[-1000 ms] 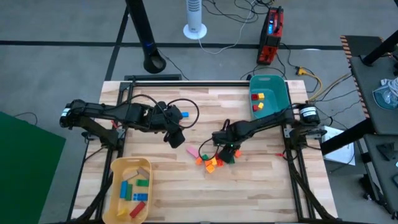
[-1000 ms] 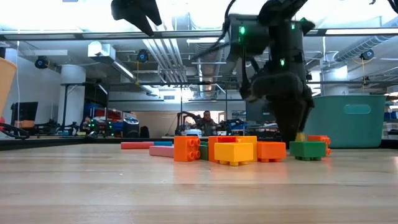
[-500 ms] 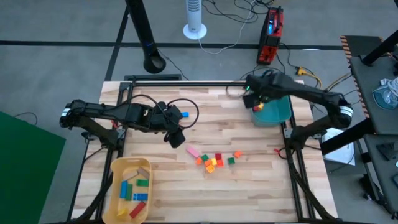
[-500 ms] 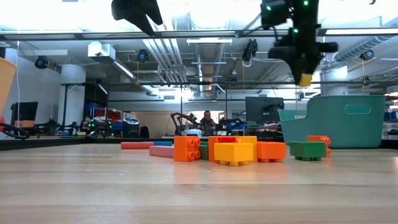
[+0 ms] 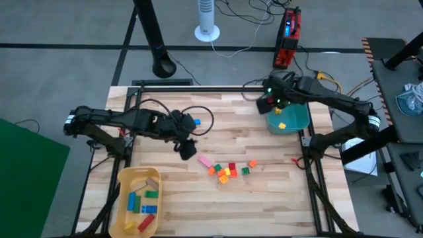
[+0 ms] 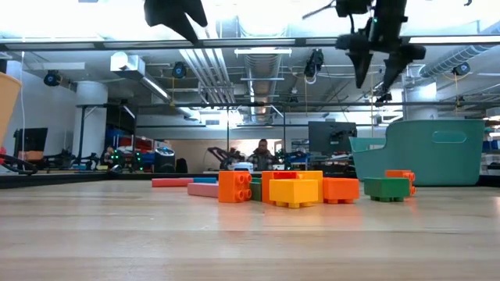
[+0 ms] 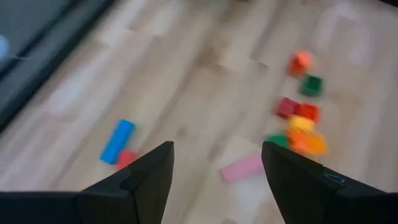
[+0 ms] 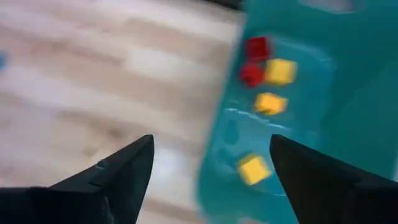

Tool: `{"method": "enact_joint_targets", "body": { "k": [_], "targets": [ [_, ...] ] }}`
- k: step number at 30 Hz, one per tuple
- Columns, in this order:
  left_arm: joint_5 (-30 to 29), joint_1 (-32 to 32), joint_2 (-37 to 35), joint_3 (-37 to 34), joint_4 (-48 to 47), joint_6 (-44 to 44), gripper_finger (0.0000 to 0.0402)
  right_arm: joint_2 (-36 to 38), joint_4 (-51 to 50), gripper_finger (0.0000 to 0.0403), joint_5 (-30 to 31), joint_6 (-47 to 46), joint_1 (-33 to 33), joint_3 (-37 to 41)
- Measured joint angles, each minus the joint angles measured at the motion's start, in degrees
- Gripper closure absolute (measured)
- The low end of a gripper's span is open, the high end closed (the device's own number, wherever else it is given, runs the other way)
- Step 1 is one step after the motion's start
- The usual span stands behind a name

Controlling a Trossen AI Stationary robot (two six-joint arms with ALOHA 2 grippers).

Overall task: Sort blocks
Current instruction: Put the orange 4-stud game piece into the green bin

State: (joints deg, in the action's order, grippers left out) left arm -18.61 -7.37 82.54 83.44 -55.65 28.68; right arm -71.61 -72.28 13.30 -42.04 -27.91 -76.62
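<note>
A cluster of small blocks point(image 5: 228, 170) in red, orange, yellow and green lies on the table's middle, with a pink bar point(image 5: 205, 160) beside it. A blue block point(image 5: 196, 121) lies farther back. My left gripper point(image 5: 188, 149) hovers open above the table, left of the pink bar, its fingers point(image 7: 152, 171) holding nothing. My right gripper point(image 5: 272, 109) hangs open above the left rim of the teal bin point(image 5: 294, 118). Below it in the right wrist view, red blocks point(image 8: 258, 47) and yellow blocks point(image 8: 253, 169) lie in the bin.
A yellow tray point(image 5: 125, 182) holding several blocks sits at the near left corner. The low view shows the block cluster point(image 6: 294, 189) in the foreground and the teal bin point(image 6: 433, 152) behind it on the right. Bare wood lies along the near edge.
My right gripper has risen from the block cluster with a yellow block and swung toward the far right, over the teal bin. There it has opened, and the yellow block has left its fingers and now lies in the bin.
</note>
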Motion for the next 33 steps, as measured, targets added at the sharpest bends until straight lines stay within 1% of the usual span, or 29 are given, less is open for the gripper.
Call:
{"method": "enact_joint_targets", "body": {
  "k": [5, 6, 7, 10, 12, 14, 17, 21, 23, 26, 28, 33],
  "targets": [
    [16.1, -0.56, 2.34, -0.57, 2.62, -11.42, 0.0171, -0.09, 1.21, 0.0118, -0.03, -2.69, 8.7, 0.69],
    [18.55, -0.86, 3.26, -0.95, 2.45, -13.83, 0.0171, -0.09, 1.2, 0.0122, 0.25, -3.8, 10.54, 0.93],
    [19.67, -1.27, 4.33, -1.3, 2.33, -16.25, 0.0171, -0.09, 1.21, 0.0126, 0.8, -5.08, 12.51, 1.23],
    [20.13, -2.44, 8.0, -2.65, 4.03, -23.64, 0.0171, -0.09, 1.08, 0.0138, 3.4, -9.61, 18.33, 2.11],
    [20.59, -2.89, 10.79, -4.1, 7.91, -27.44, 0.0171, -0.09, 1.04, 0.0144, 5.28, -12.92, 21.61, 2.47],
    [22.46, -3.12, 13.35, -5.49, 11.83, -30.25, 0.0171, -0.09, 1.04, 0.015, 6.68, -16.23, 24.26, 2.73],
    [27.37, -3.13, 15.59, -6.5, 14.89, -34.8, 0.0171, -0.09, 1.05, 0.0156, 7.74, -20.18, 27.02, 3.01],
    [28.23, -3.09, 17.67, -8.92, 16.9, -40.46, 0.0171, -0.09, 1.02, 0.0158, 7.76, -23.13, 28.87, 3.57],
    [28.17, -3.06, 18.97, -10.54, 19.62, -41.17, 0.0171, -0.11, 1.02, 0.0155, 7.77, -24.27, 29.42, 3.89],
    [27.91, -3.02, 20.09, -13.01, 26.37, -40.89, 0.0171, -0.11, 1.0, 0.0148, 7.77, -26.0, 30.07, 4.63],
    [26.36, -3.04, 20.71, -14.48, 30.89, -39.37, 0.0171, -0.12, 1.01, 0.0144, 7.75, -27.24, 30.55, 5.11],
    [25.55, -3.03, 22.23, -16.47, 34.78, -39.37, 0.0171, -0.13, 1.01, 0.0136, 7.73, -29.83, 31.72, 5.55]
  ]
}}
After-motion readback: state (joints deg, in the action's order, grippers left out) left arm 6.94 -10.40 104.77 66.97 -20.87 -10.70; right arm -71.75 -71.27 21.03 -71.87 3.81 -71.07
